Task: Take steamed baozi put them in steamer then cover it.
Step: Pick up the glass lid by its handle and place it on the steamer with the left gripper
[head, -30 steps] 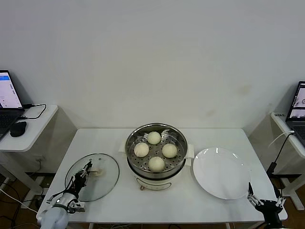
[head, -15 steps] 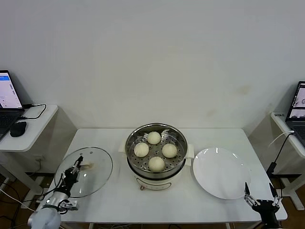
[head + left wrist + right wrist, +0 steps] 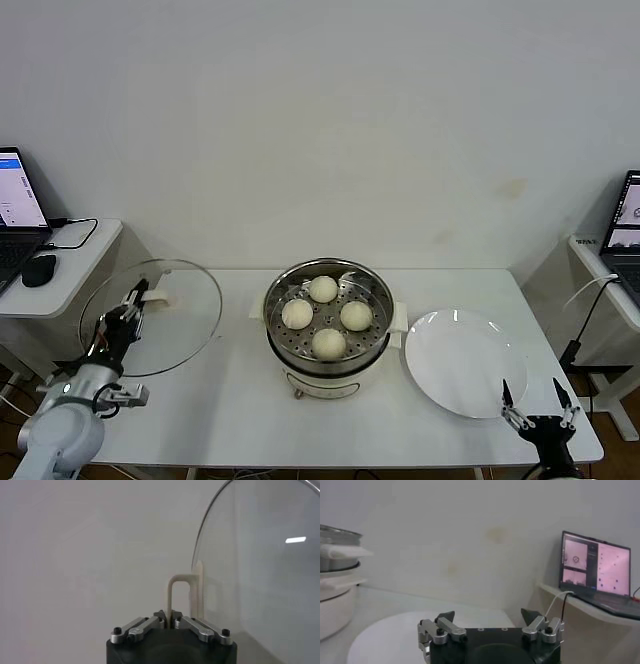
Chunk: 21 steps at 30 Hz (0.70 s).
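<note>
Several cream-white baozi (image 3: 323, 288) sit on the perforated tray inside the shiny steel steamer (image 3: 372, 342) at the table's middle. My left gripper (image 3: 128, 305) is shut on the cream handle (image 3: 179, 596) of the round glass lid (image 3: 185, 310). It holds the lid tilted in the air over the table's left end, apart from the steamer. The lid's glass (image 3: 260, 575) fills one side of the left wrist view. My right gripper (image 3: 537, 411) is open and empty at the table's front right corner, beside the white plate (image 3: 463, 362).
Side tables with laptops stand at the far left (image 3: 18, 200) and far right (image 3: 627, 215). A black mouse (image 3: 38, 269) lies on the left one. The steamer's edge (image 3: 332, 570) and the plate (image 3: 395, 630) show in the right wrist view.
My left gripper has lifted the glass lid off the table and raised it up and to the left, tilting it. My right gripper has shifted slightly.
</note>
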Each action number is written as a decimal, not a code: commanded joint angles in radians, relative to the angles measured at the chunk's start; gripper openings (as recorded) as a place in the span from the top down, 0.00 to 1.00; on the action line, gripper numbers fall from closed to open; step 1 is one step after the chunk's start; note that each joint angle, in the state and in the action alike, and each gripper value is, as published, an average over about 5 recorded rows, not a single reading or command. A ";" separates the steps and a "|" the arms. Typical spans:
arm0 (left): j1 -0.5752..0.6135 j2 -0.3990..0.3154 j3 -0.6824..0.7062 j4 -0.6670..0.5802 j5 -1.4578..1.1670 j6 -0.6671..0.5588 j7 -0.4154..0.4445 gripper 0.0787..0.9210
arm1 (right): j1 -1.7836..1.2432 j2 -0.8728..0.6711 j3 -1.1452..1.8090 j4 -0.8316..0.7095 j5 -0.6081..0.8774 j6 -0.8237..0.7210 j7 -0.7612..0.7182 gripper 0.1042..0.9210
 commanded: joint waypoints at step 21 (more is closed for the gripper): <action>-0.504 -0.246 0.733 -0.051 0.212 0.372 0.359 0.93 | 0.032 0.070 -0.075 -0.035 -0.175 0.042 0.010 0.12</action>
